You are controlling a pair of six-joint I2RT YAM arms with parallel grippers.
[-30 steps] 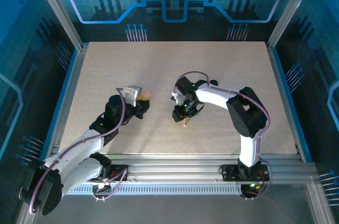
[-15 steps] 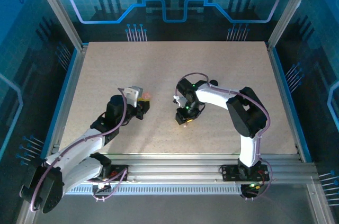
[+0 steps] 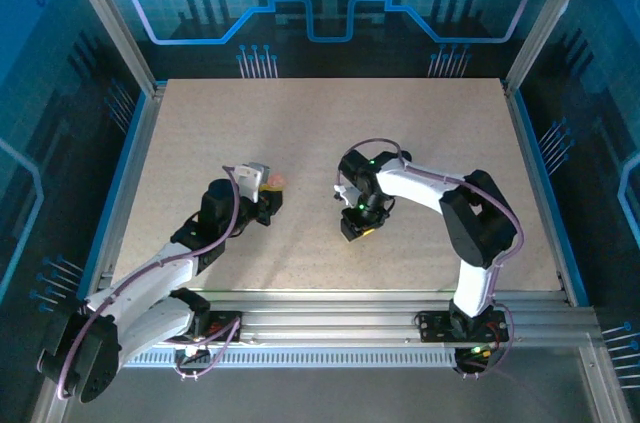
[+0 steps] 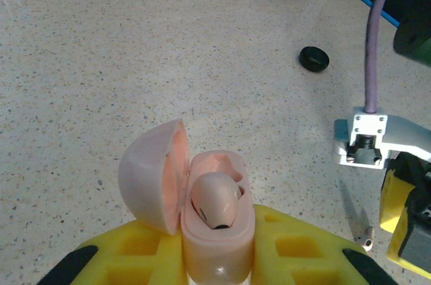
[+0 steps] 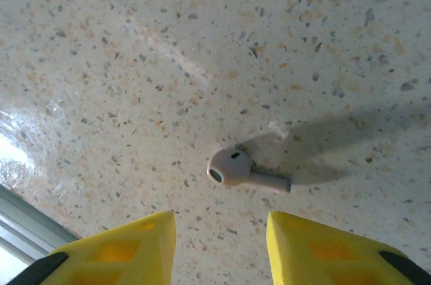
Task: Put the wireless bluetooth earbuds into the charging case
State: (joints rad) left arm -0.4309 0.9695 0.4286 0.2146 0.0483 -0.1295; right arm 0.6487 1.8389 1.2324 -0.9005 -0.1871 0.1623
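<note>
In the left wrist view, at the bottom of the frame, the left hand (image 4: pixel 217 258) is clamped on the pink charging case (image 4: pixel 219 234), one yellow finger on each side of it. The case stands upright with its lid (image 4: pixel 151 177) swung open to the left. One seated earbud (image 4: pixel 214 203), pale pink-white, sits in the nearer well. The well just above it in the frame looks vacant, though its floor is partly hidden. Farther off, at the upper right, a black puck (image 4: pixel 314 58) lies alone on the desk (image 4: pixel 135 62).

In the right wrist view, the right hand (image 5: pixel 219 238) hovers with its two yellow fingers spread wide at the bottom edge, gripping nothing. Just above the gap between them, near the frame's centre, a loose earbud (image 5: pixel 232 167) lies on its side on the desk, stem pointing right.

From above, the two hands are well apart at mid-desk, the case on the left.

I judge the task about half done for this case: one bud is in. What is left is to grasp the loose one, carry it over and seat it.
</note>
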